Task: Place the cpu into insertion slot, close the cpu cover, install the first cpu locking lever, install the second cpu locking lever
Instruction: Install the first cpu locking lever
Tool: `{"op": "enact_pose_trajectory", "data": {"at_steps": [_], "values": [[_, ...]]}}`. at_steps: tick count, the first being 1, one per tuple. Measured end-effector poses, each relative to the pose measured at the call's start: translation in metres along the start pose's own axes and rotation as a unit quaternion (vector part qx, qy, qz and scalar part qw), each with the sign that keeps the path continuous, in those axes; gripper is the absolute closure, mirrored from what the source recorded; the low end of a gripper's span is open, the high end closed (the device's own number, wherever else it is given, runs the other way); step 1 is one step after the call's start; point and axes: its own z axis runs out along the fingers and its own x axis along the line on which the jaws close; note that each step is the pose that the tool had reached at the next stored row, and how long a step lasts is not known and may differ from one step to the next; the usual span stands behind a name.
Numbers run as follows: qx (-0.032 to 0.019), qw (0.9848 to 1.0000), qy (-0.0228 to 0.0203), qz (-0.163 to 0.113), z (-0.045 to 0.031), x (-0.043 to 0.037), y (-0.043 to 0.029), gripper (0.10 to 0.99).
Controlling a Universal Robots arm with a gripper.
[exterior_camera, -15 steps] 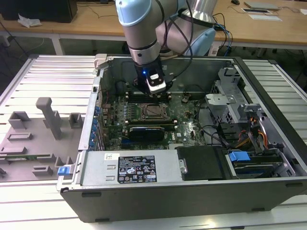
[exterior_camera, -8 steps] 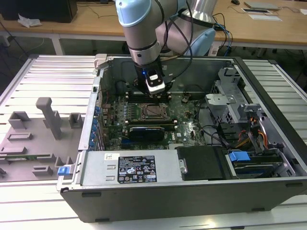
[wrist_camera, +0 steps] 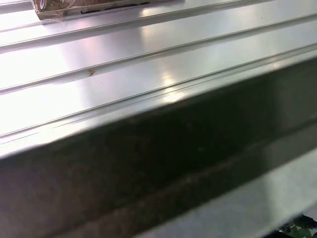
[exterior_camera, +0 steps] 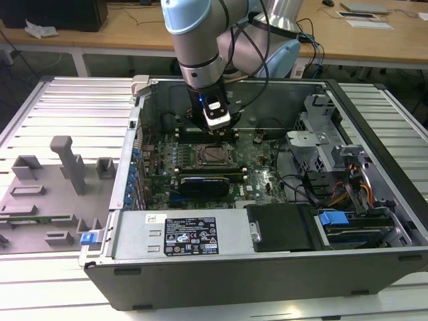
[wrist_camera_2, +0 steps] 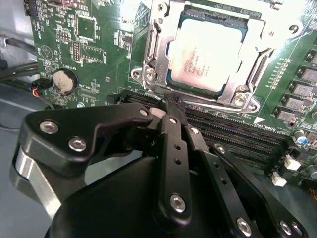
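Cpu seated in insertion slot, mid circuit board; cpu cover lies flat over its edges. Gripper drawn narrow (nothing visible between fingers), tips at slot edge nearest memory slots. Cpu directly beyond tips.

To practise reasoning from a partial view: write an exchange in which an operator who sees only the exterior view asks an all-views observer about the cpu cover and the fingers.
Operator: From the exterior view I can't judge the cpu cover. Is it down?
Observer: In the second wrist view the cpu cover lies flat, and its window frames the cpu.
Operator: And the fingers?
Observer: The gripper has its fingers shut. Their tips are right beside the cover's edge, above the memory slots. I cannot tell whether they touch it.
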Motion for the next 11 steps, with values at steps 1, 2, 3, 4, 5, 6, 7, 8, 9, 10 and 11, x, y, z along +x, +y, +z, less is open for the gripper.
{"op": "enact_pose_trajectory", "data": {"at_steps": [1, 2, 3, 4, 5, 6, 7, 8, 9, 10, 11], "values": [[0.0, 1.0, 0.0, 0.0, 0.0, 0.0, 0.0, 0.98], [0.0, 1.0, -0.0004, 0.0, 0.0001, 0.0, -0.0001, 0.98], [-0.0003, 1.0, -0.0013, 0.0, 0.0006, 0.0002, -0.0002, 0.98], [-0.0006, 1.0, -0.0021, 0.0, 0.0013, 0.0003, -0.0003, 0.98], [-0.0009, 1.0, -0.0028, 0.0, 0.0022, 0.0005, -0.0004, 0.98], [-0.001, 1.0, -0.0032, 0.0, 0.0029, 0.0006, -0.0005, 0.98], [-0.0011, 1.0, -0.0036, 0.0, 0.0037, 0.0008, -0.0006, 0.98], [-0.0013, 1.0, -0.0037, 0.0, 0.0042, 0.001, -0.0007, 0.98], [-0.0013, 1.0, -0.0039, 0.0, 0.0048, 0.0011, -0.0008, 0.98], [-0.0012, 1.0, -0.0038, 0.0, 0.0049, 0.0011, -0.0008, 0.98], [-0.0012, 1.0, -0.0039, 0.0, 0.0051, 0.0012, -0.0009, 0.98]]}}
